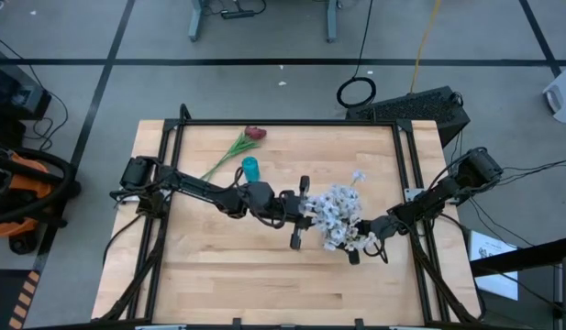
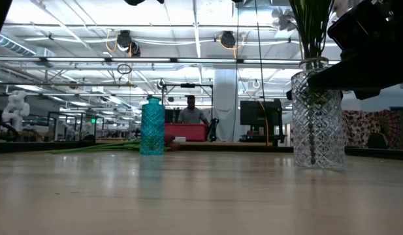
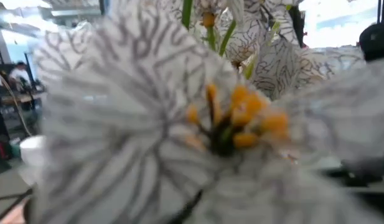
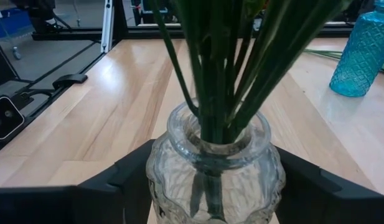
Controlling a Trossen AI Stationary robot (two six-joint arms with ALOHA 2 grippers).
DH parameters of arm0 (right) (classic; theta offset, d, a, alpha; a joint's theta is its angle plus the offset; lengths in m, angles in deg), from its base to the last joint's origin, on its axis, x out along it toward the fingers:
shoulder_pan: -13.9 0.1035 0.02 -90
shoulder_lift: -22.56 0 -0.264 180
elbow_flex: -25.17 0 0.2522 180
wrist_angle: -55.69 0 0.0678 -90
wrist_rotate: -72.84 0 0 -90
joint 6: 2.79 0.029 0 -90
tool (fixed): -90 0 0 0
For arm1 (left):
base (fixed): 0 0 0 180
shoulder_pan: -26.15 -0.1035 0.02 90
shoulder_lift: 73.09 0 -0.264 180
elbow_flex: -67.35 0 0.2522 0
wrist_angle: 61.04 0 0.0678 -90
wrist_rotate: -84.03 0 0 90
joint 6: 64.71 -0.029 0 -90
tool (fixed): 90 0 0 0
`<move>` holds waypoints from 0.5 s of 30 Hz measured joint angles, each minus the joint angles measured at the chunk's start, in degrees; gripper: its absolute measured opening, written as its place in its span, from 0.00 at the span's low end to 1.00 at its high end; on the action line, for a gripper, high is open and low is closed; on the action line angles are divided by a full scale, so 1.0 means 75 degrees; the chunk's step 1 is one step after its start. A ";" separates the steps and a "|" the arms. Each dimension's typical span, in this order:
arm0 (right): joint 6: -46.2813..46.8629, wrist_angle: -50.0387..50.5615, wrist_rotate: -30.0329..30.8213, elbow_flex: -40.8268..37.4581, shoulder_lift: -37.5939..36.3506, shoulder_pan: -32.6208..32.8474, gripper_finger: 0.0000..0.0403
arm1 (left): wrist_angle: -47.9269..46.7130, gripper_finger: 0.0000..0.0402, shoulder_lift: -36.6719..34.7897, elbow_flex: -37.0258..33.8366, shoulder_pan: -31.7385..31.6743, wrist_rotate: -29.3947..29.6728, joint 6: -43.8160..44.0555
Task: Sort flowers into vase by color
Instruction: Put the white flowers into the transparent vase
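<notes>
white sprays (image 1: 338,213) in clear vase (image 4: 213,167) mid-table, right gripper (image 1: 372,240) clamping vase | red flower (image 1: 254,134) at far edge, unsorted | teal vase (image 1: 250,168) empty | left gripper (image 1: 303,213) by blooms, can't tell spread

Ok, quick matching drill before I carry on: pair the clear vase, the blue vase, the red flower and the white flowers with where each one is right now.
1 clear glass vase
2 blue vase
3 red flower
4 white flowers

A standing in the clear vase
B lying on the table
C between the right gripper's fingers
D standing empty beside the red flower's stem

1-C, 2-D, 3-B, 4-A

A person (image 2: 191,112) stands beyond the wooden table (image 1: 264,275).
</notes>
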 joint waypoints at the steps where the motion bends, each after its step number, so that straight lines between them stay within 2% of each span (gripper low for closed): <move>1: 0.0019 0.0000 -0.0003 0.0000 0.0000 0.0000 0.61 | 0.0089 0.12 0.0000 0.0000 0.0009 0.0003 0.0001; 15: 0.0043 -0.0031 -0.0003 0.0000 0.0000 0.0000 0.61 | 0.0106 0.12 0.0000 0.0000 0.0122 0.0214 0.0068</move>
